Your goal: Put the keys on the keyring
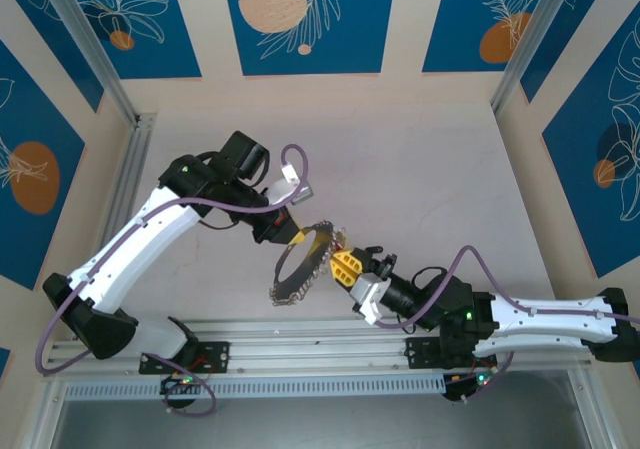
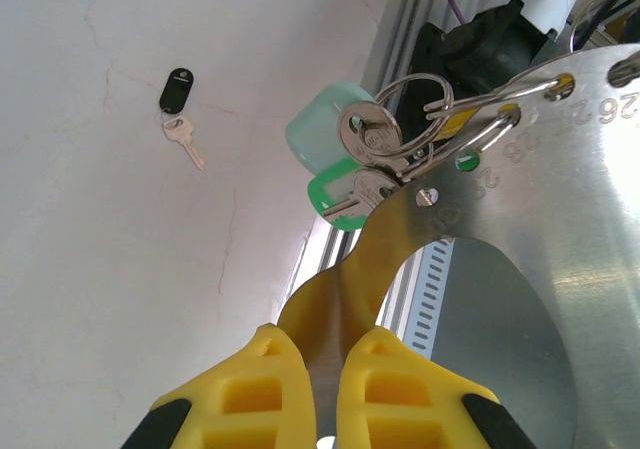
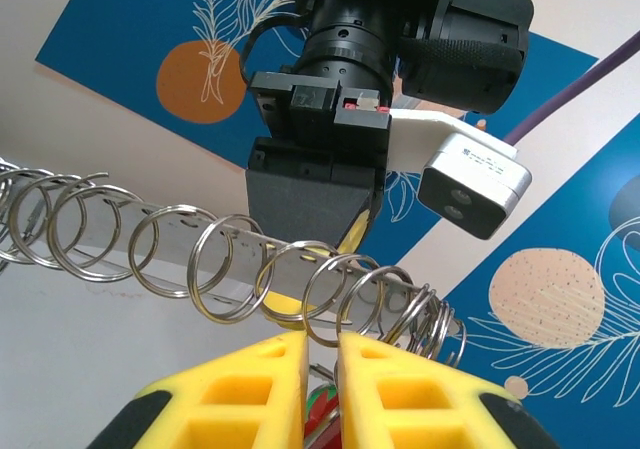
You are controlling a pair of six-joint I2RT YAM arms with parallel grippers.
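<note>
Left pincer (image 2: 322,349): shut flat on the rim of the hoop (image 2: 560,229), holding it up off the table (image 2: 90,289)
Hoop: rises up and to the right beyond the left pincer's tips; green keys (image 2: 345,194) hang from rings just past those tips
Right pincer (image 3: 322,344): narrow, seemingly pinching a red key (image 3: 318,409) half hidden in the gap
Deciding relation: the hoop's rim runs crosswise just ahead of the right pincer's tips, its row of rings (image 3: 230,264) strung left to right, one ring right at the tips
Nearer arm: the right, for threading; the left steadies
Loose key: a black key (image 2: 178,94) lies on the table, well off to the left pincer's left
Judgement: the key must meet a ring's open end, so a small sideways error would miss
</note>
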